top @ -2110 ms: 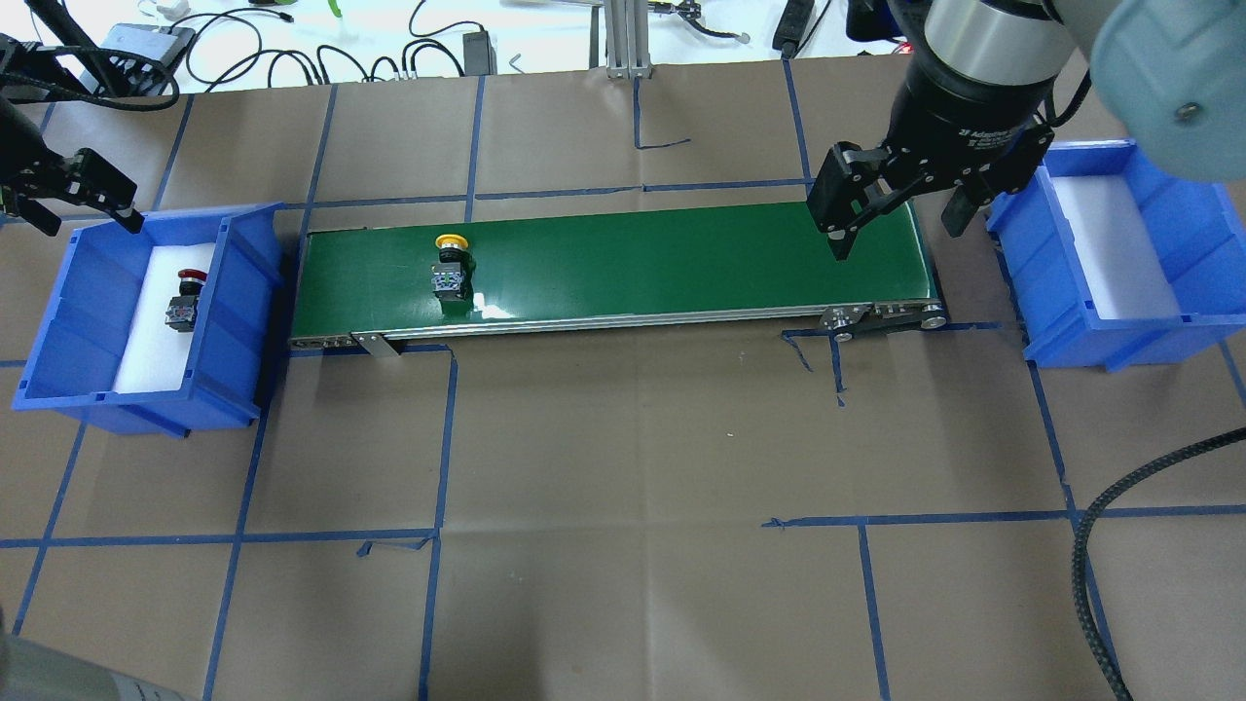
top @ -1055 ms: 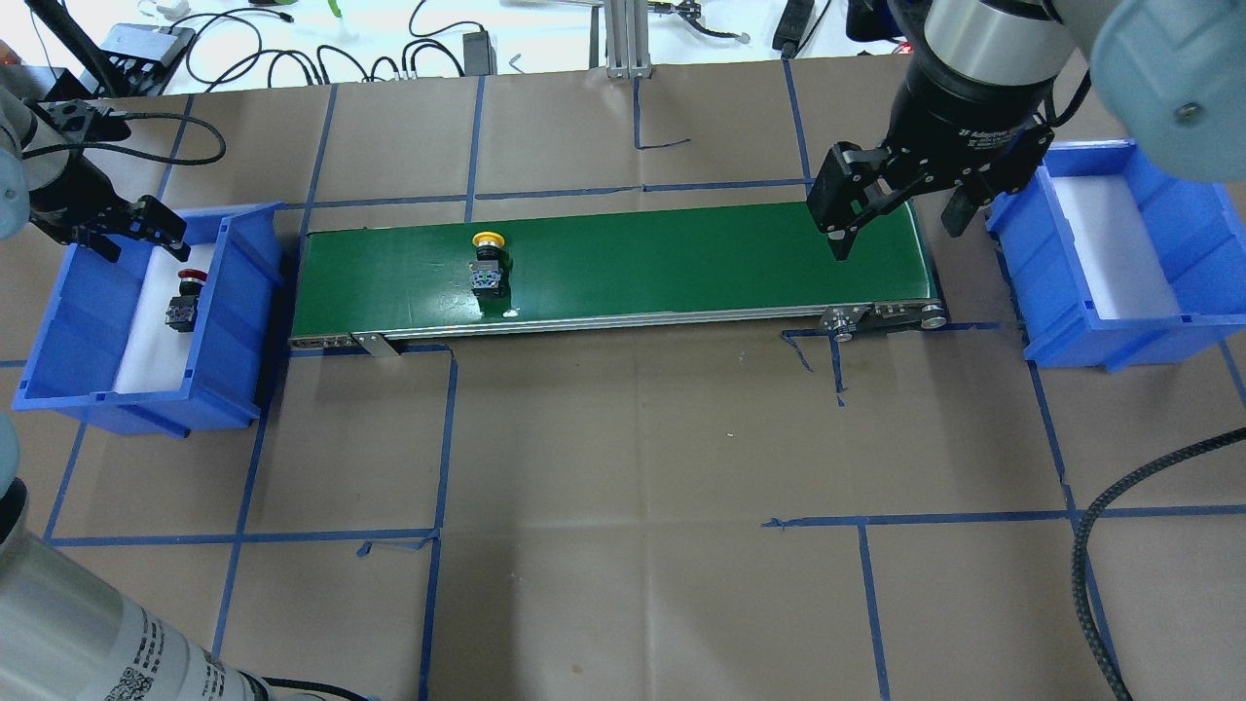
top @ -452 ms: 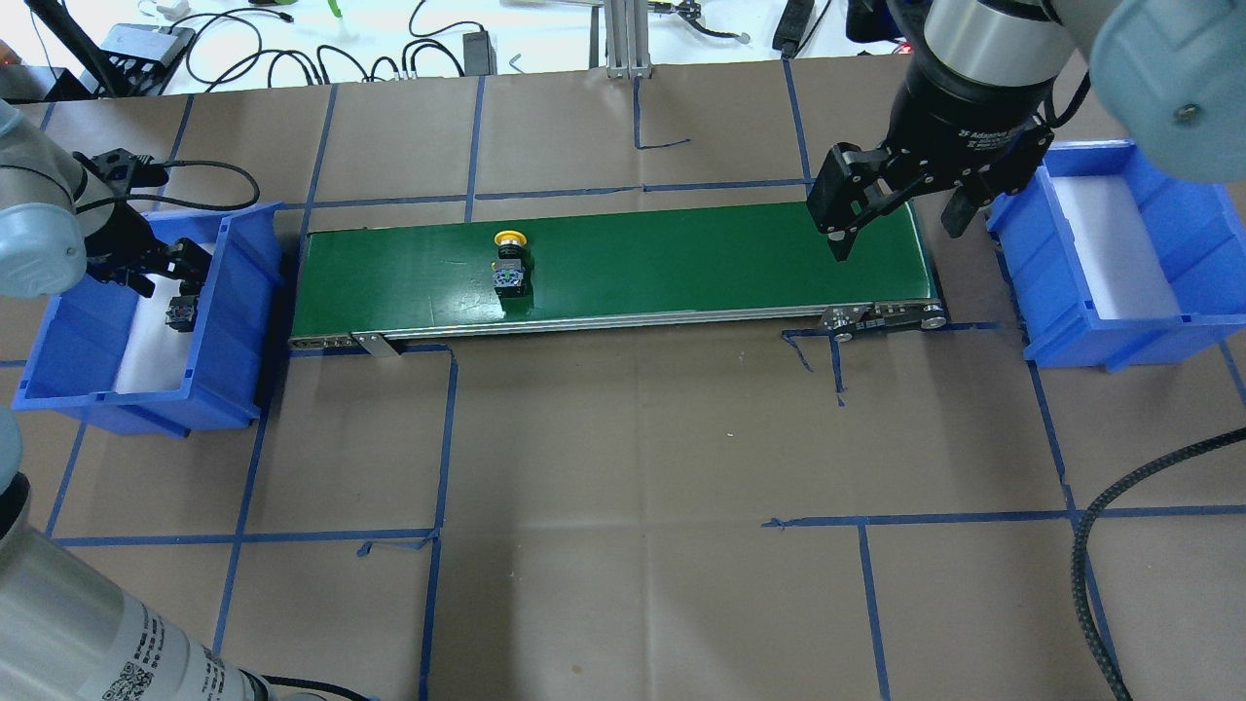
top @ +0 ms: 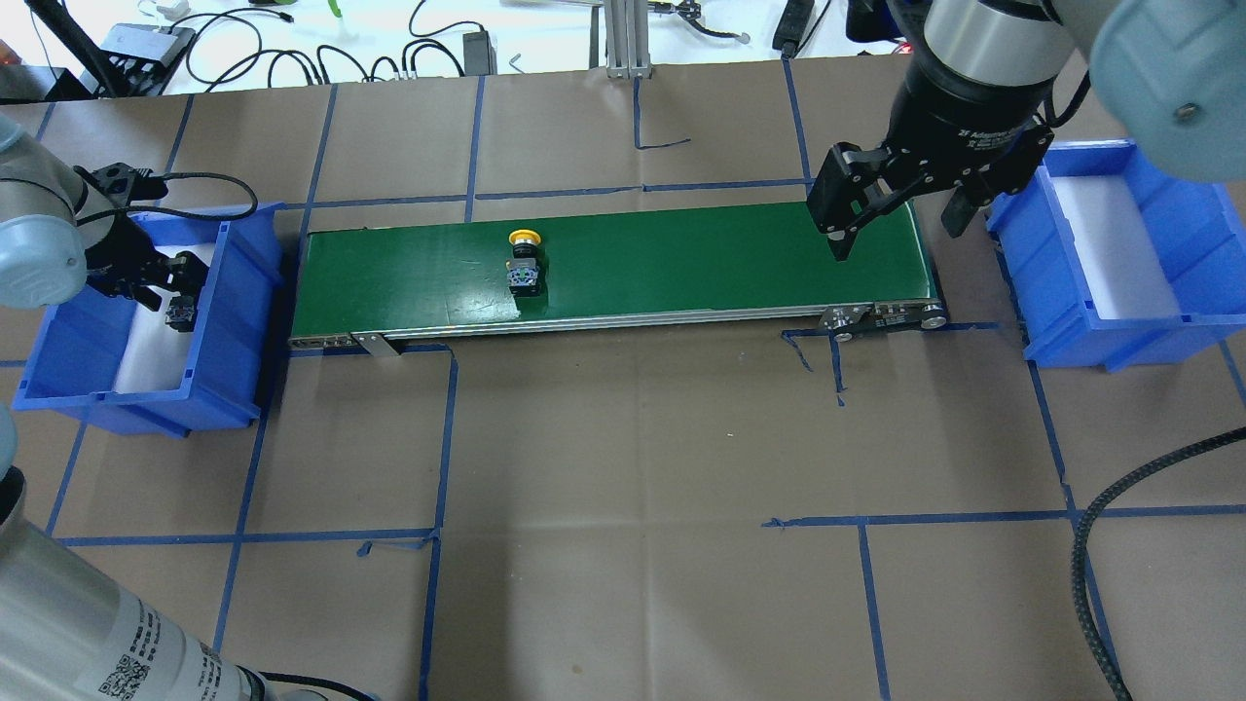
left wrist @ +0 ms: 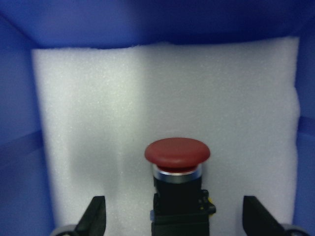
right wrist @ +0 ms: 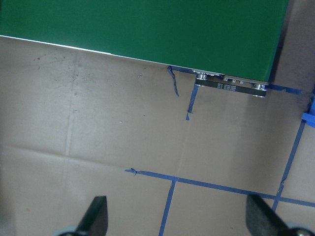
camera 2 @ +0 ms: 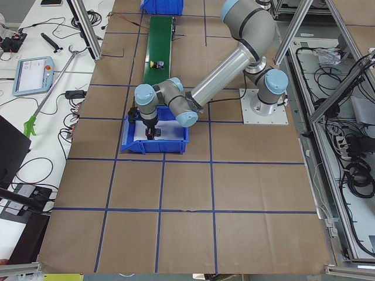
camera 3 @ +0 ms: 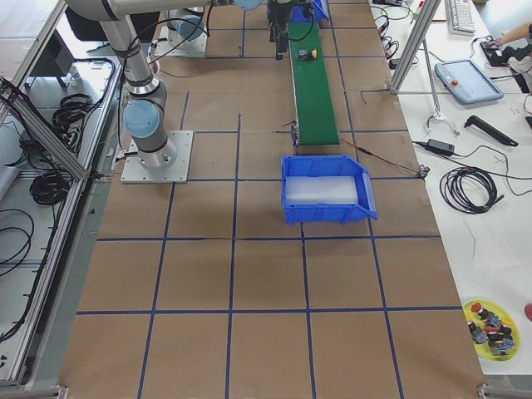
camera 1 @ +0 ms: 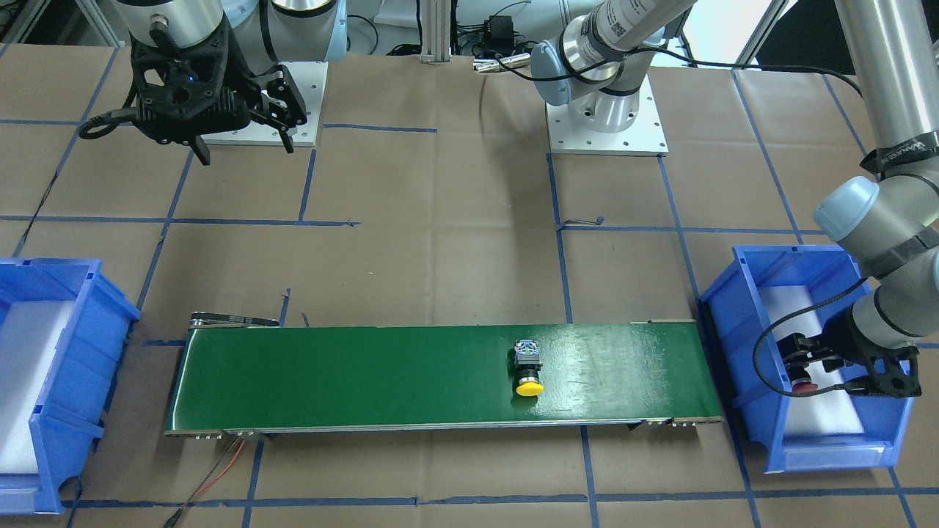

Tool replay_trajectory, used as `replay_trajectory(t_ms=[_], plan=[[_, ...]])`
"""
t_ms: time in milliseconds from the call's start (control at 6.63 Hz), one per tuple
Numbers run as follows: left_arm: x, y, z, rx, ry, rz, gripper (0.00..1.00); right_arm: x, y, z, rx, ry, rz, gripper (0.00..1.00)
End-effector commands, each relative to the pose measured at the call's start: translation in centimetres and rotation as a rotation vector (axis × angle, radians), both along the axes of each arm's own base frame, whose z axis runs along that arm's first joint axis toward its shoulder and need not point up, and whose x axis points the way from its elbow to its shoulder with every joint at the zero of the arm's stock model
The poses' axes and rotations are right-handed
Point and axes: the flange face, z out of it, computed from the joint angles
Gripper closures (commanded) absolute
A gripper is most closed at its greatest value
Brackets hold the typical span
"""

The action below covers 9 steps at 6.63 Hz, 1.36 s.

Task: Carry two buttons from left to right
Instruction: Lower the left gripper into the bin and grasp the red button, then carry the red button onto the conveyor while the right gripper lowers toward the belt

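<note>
Left wrist-mounted view: our left pincer (left wrist: 176,217) gapes wide, empty, fingers (left wrist: 97,217) flanking the black body of the red button (left wrist: 177,155), domed cap just ahead, on white foam (left wrist: 98,98). We judge the grasp comes next: close on that body. Farther off, the yellow button (top: 526,263) lies on the green belt (top: 681,253), well short of our open, empty right pincer (top: 894,241).

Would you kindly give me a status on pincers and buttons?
Left pincer open, straddling red-capped black push-button in left blue plastic bin. Right pincer open, high near right end of green conveyor belt. Yellow-capped push-button on belt. Nothing blocking.
</note>
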Motion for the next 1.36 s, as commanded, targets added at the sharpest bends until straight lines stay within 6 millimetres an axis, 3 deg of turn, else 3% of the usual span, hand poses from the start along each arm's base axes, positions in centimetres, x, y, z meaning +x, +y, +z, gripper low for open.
replay_trajectory(t_ms=[0,151,301,452,754,1206], plan=[[0.1,-0.1,0.4,-0.002,0.001,0.022,0.67,0.0,0.0,0.0,0.001,0.0,0.0,0.0],[0.0,0.0,0.5,0.0,0.002,0.023,0.84,0.0,0.0,-0.2,0.004,-0.001,0.0,0.0],[0.2,-0.3,1.2,-0.007,-0.006,0.023,0.95,0.0,0.0,-0.2,0.004,-0.001,0.0,0.0],[0.2,-0.4,2.7,-0.016,-0.011,0.023,1.0,-0.6,0.1,-2.1,0.034,-0.001,-0.014,0.0],[0.0,-0.4,6.5,-0.017,-0.014,0.02,1.0,-0.6,0.1,-2.1,0.035,-0.001,-0.014,0.0],[-0.8,-0.3,15.3,0.011,-0.004,0.008,1.0,-0.6,0.3,-1.7,0.025,-0.002,-0.014,0.0]])
